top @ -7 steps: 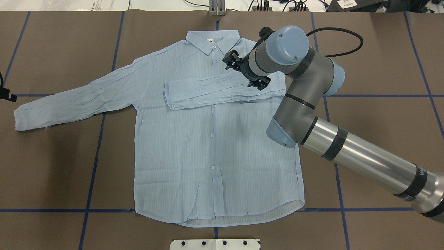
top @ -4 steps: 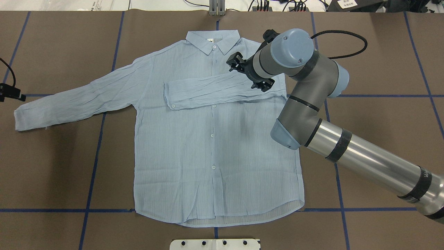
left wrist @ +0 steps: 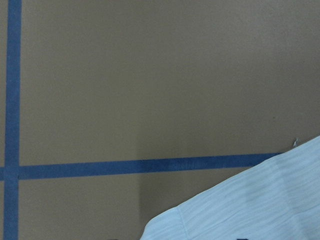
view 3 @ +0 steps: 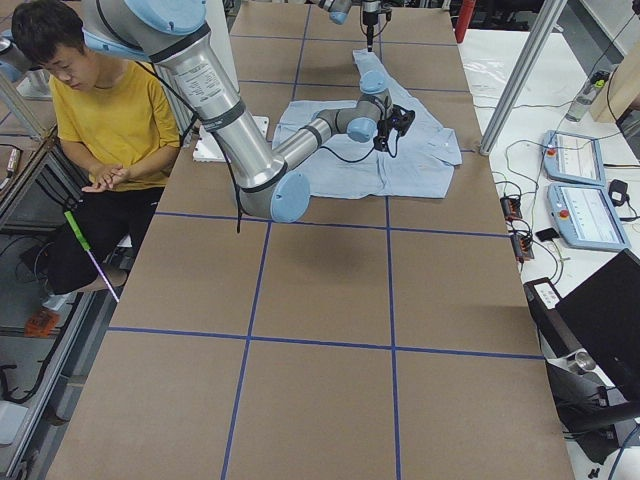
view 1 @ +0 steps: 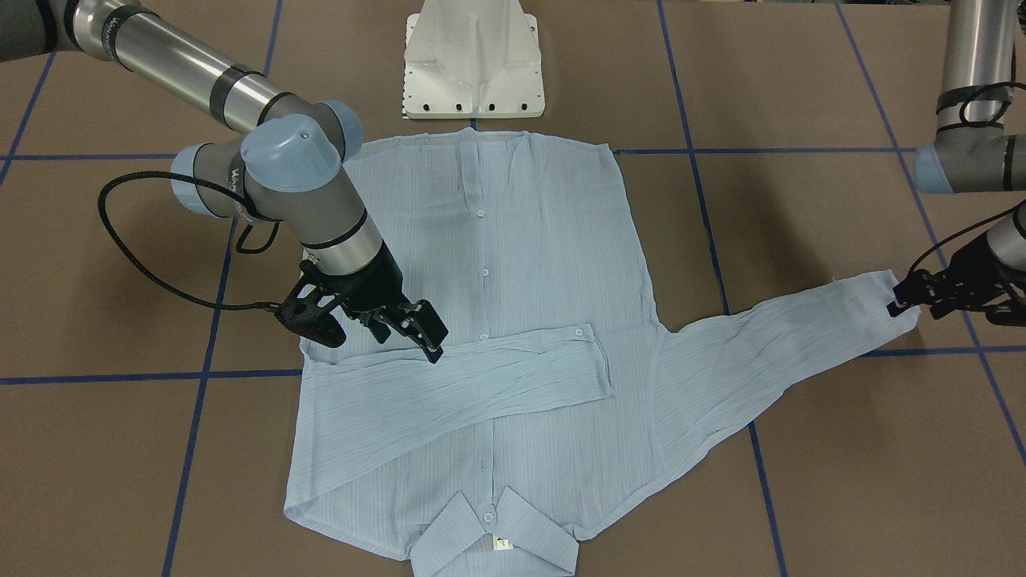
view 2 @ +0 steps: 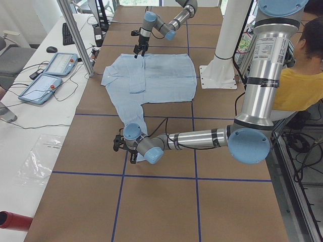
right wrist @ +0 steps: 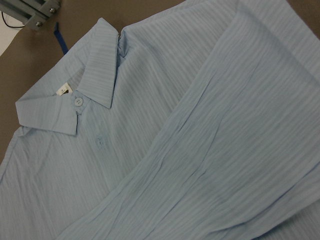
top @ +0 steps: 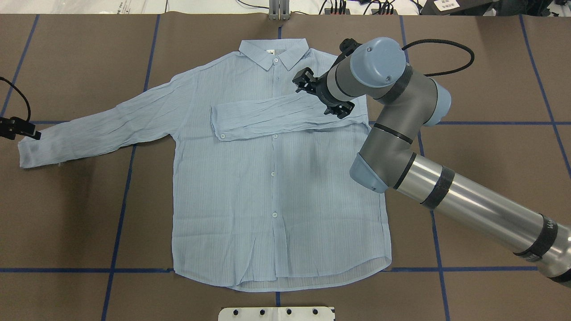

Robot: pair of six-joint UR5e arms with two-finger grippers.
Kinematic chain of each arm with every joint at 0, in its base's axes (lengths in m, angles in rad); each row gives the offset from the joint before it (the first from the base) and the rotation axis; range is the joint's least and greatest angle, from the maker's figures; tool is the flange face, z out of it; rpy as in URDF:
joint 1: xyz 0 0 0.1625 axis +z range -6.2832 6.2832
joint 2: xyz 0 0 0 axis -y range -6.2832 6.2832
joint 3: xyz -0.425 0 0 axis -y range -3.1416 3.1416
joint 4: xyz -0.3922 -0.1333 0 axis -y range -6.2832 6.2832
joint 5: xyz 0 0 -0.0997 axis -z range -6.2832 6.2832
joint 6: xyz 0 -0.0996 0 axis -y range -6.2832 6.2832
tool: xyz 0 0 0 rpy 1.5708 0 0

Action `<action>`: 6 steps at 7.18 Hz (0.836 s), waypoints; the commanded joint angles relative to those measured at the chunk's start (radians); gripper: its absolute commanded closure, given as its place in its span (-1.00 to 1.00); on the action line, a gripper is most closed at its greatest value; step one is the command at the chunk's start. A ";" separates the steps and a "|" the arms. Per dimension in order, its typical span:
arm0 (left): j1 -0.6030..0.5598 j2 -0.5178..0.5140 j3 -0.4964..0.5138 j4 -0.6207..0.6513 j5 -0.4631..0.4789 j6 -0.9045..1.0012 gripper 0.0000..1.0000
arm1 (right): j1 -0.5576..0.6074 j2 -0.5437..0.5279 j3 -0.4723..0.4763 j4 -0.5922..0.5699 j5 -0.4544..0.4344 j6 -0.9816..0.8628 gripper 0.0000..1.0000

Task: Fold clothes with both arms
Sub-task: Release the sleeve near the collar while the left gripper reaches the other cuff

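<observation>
Shirt (top: 267,187): lies flat on the bench (top: 490,178), buttoned front up, collar (top: 273,52) on the side away from the robot's base
Folded sleeve (top: 267,116): laid across the chest, its cuff just past the button line
Outstretched sleeve (top: 98,129): flat on the bench, pointing out to the robot's left, not yet folded
Right end effector (top: 319,97): jaws apart and empty, low over the folded sleeve near the shoulder; contact with the cloth is unclear
Left end effector (view 1: 910,303): at the far cuff (view 1: 886,292); it has not yet closed on it
Step in hand: likely taking the cuff to fold this sleeve in
Your grip: catch both layers of the cuff edge, not the bench cover
Your path: lift only a little, then carry the cuff across the chest, parallel to the first sleeve
Your risk: thin cloth drags, so a hard pull could shift the body or undo the first fold
</observation>
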 commanded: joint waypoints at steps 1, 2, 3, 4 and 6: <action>0.009 0.009 0.008 -0.001 0.000 0.005 -0.56 | -0.003 -0.001 -0.001 0.000 -0.003 -0.001 -0.99; 0.009 0.008 0.013 -0.001 0.001 0.001 -0.53 | -0.003 -0.003 -0.001 0.000 -0.003 -0.001 -0.99; 0.009 0.009 0.011 -0.001 0.001 0.001 -0.46 | -0.005 -0.003 -0.002 0.000 -0.005 -0.001 -0.99; 0.009 0.011 0.014 0.001 0.001 0.001 -0.40 | -0.005 -0.001 -0.001 0.000 -0.005 -0.001 -0.99; 0.009 0.011 0.020 -0.001 0.001 -0.002 0.00 | -0.005 -0.003 -0.001 0.000 -0.005 -0.001 -0.99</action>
